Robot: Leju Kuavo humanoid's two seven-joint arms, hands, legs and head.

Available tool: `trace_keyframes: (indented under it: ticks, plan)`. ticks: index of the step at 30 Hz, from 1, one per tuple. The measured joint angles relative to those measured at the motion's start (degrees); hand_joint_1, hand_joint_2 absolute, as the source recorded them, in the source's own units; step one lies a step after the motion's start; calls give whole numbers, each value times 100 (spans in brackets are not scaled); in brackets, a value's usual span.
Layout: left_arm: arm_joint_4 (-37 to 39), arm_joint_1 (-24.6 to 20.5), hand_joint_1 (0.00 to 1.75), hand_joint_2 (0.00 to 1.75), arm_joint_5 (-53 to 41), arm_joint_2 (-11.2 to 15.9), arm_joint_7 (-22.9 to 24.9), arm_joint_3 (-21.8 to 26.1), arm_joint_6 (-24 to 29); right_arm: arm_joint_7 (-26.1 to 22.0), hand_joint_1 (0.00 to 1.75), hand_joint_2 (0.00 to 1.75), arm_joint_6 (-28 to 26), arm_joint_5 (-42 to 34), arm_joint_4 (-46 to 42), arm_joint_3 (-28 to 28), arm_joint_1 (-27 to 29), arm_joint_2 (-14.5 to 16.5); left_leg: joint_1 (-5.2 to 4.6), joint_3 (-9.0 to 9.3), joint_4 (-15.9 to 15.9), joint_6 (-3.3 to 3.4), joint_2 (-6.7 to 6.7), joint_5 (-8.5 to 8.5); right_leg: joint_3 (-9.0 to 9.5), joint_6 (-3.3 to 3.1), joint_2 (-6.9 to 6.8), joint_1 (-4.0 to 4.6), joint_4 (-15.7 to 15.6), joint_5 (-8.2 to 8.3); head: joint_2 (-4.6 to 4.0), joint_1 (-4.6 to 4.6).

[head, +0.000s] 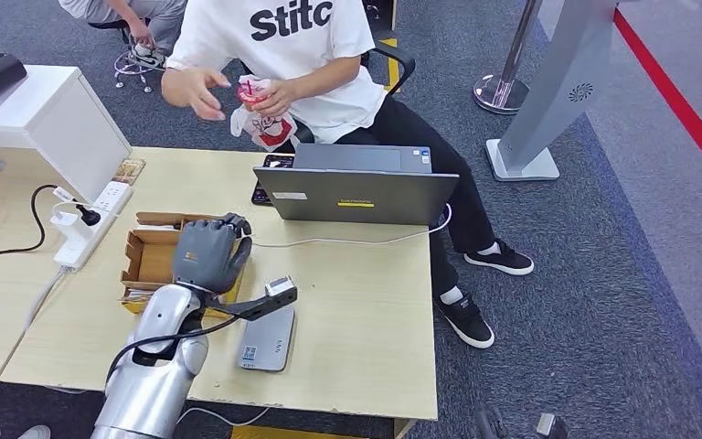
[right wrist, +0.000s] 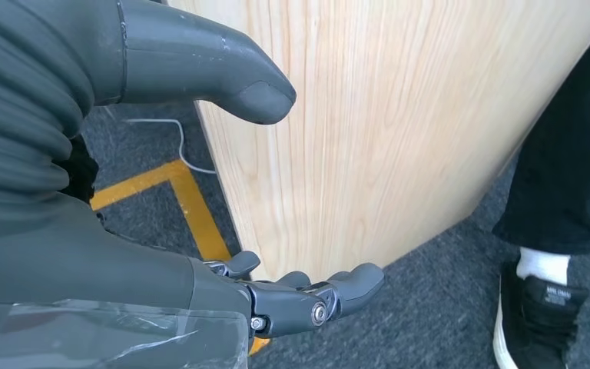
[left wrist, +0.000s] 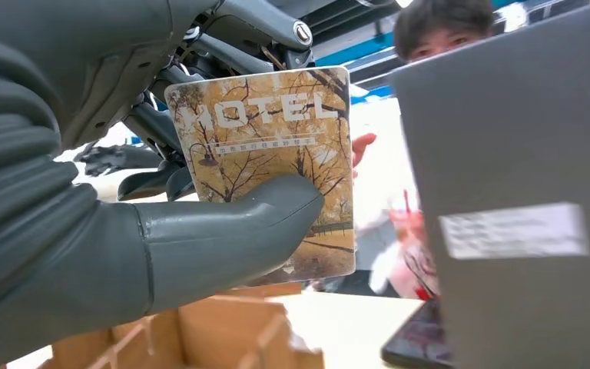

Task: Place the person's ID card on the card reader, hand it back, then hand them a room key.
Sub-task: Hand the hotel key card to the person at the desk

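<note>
Over the cardboard box (head: pixel 151 256) on the table (head: pixel 366 302), the left hand (head: pixel 206 251) pinched the hotel room key (left wrist: pixel 276 165) between thumb and fingers (left wrist: pixel 154 127). The card reader (head: pixel 268 338) lay just beside it. The right hand (right wrist: pixel 200 192) hung beside the table, fingers released.

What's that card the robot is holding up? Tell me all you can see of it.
The room key card is a flat rectangle printed with golden autumn trees and the word HOTEL in pale letters. It looks like glossy plastic. The left hand pinches it upright, thumb across its printed face, above the cardboard box.
</note>
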Motion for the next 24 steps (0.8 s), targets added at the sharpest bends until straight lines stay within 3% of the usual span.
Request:
trace_keyframes:
  ticks: [14,15,18,19,24]
  plan:
    - [22,-425,173,175,4,196,49,1138,-77,15,0,175,354,-75,10,0,7,0,0,0,0,-4,0,2,-1,-1,1,0,3,0,1,1]
    - [39,-433,143,175,-5,202,38,1178,-81,16,0,175,373,-86,12,-1,9,0,0,0,0,-4,0,2,-1,-1,1,0,3,0,1,1]
    - [95,-454,14,175,-27,216,16,1261,-89,15,0,175,395,-105,17,-1,18,1,0,0,0,-4,1,2,-1,0,2,-1,3,0,1,2]
    - [111,-457,0,175,-37,219,11,1276,-94,12,0,175,395,-104,19,0,21,1,0,0,0,-4,1,2,-1,0,2,-1,3,0,1,1]
    - [136,-457,0,175,23,211,-106,1292,-194,-2,0,175,401,-109,23,0,26,2,0,0,1,-4,-2,2,-1,0,1,-1,3,0,1,1]
